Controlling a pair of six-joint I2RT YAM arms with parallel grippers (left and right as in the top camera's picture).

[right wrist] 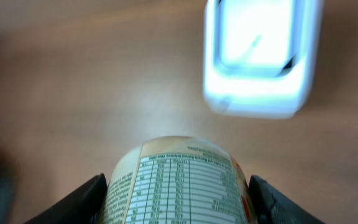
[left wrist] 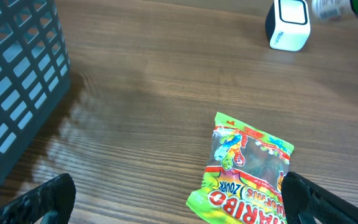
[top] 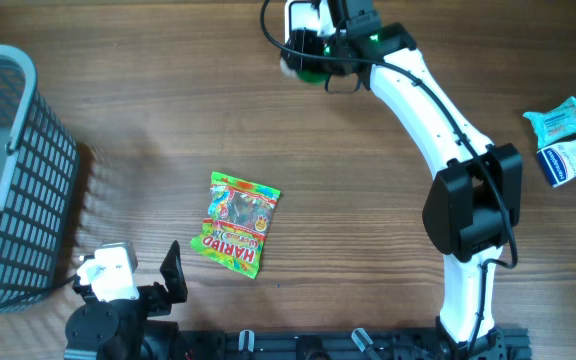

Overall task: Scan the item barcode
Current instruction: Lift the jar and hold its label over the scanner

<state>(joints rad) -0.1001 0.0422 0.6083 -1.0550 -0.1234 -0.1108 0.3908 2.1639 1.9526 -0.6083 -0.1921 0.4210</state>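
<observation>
Gripping a round container [right wrist: 179, 180] by its sides, the right gripper [right wrist: 182, 202] hovers at the far side of the wooden table [top: 168, 100]; the container's printed nutrition panel faces the wrist camera, just short of the white scanner [right wrist: 257, 56]; the left gripper [left wrist: 182, 205] hangs with its fingers spread wide, holding nothing, near a Haribo bag [top: 235, 223]; a grey basket [top: 8, 170] stands at the left.

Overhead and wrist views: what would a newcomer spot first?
The right gripper holds a container, its printed table facing the wrist camera, just short of the white scanner. Next, the bright Haribo bag lies flat in the middle of the overhead view, with the grey basket at its left.
</observation>
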